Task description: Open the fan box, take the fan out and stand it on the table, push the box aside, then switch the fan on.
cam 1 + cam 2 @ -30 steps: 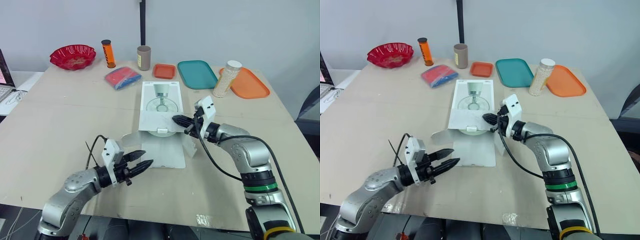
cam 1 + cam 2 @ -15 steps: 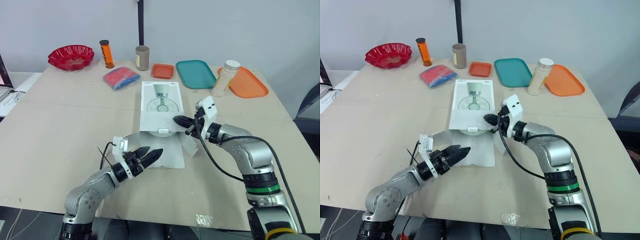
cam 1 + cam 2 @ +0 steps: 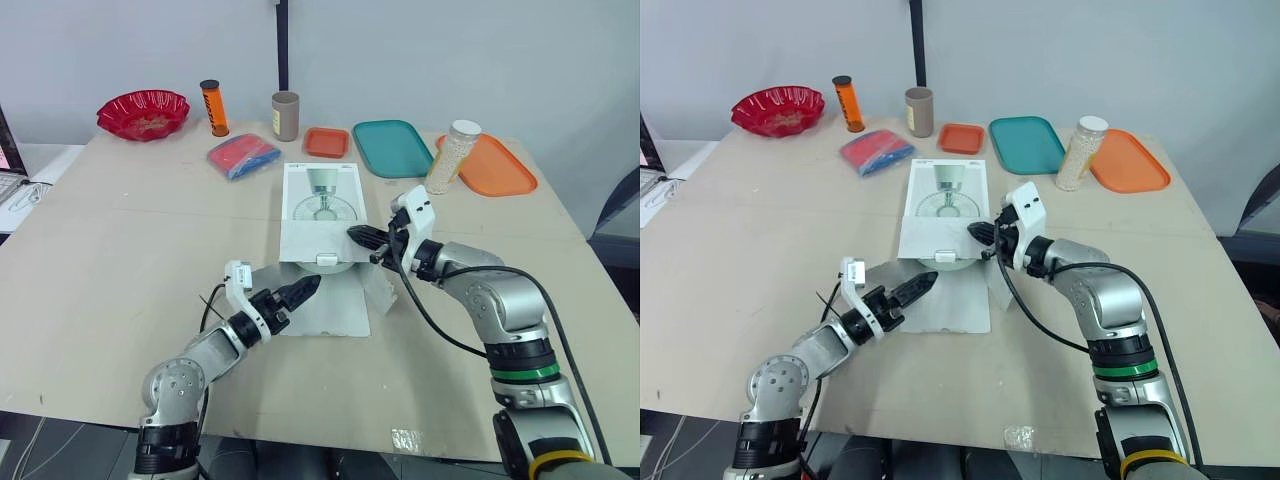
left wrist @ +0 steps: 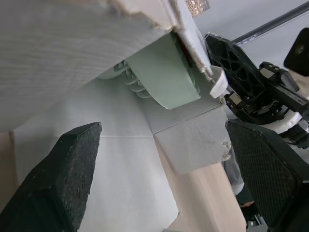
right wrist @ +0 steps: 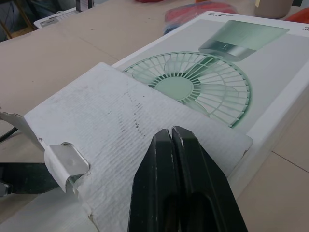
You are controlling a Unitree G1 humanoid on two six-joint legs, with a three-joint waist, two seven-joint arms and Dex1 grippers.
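Note:
The white fan box (image 3: 320,205) lies flat mid-table, its near end open and its flaps (image 3: 325,308) spread on the table. The pale green fan (image 4: 159,72) peeks out of that open end, under the box's top panel. My left gripper (image 3: 306,288) hovers low over the front flap, open, pointing at the opening with nothing between its fingers (image 4: 58,188). My right gripper (image 3: 353,236) is shut, with its tips (image 5: 171,135) resting on the box's top at the near right corner.
Along the back stand a red bowl (image 3: 145,108), an orange tube (image 3: 212,107), a brown cup (image 3: 287,115), a blue-red packet (image 3: 244,155), a small orange tray (image 3: 328,142), a teal tray (image 3: 392,147), a jar (image 3: 452,157) and an orange tray (image 3: 495,165).
My left gripper has moved forward and right over the front flap, up to the box's open end. The right gripper has barely shifted on the box's corner.

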